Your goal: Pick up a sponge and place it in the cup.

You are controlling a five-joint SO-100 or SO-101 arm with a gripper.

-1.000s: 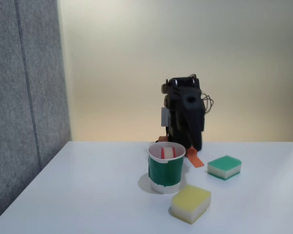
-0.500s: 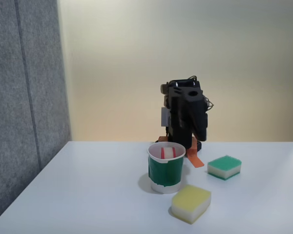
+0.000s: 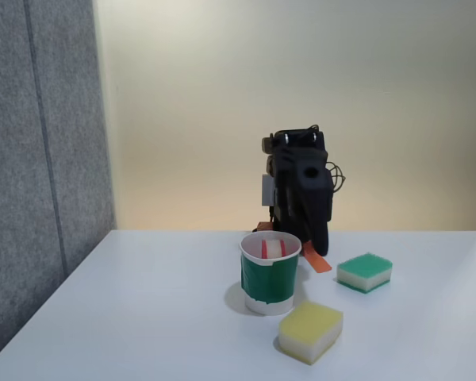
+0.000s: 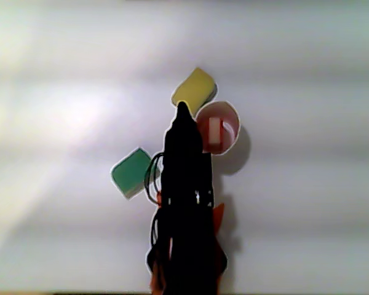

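Sponge stands inside cup; the arm's jaws, state unclear, hover close and could tip it.

An office-like room: a grey felt partition at the white table's left edge, a bare cream wall behind.

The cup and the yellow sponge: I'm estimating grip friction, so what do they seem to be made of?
The cup looks like paper: matte green wall, thin white rim, white base band. The yellow sponge looks like soft foam: a dull, slightly textured yellow top over a paler layer, with rounded corners. Neither shows any gloss.
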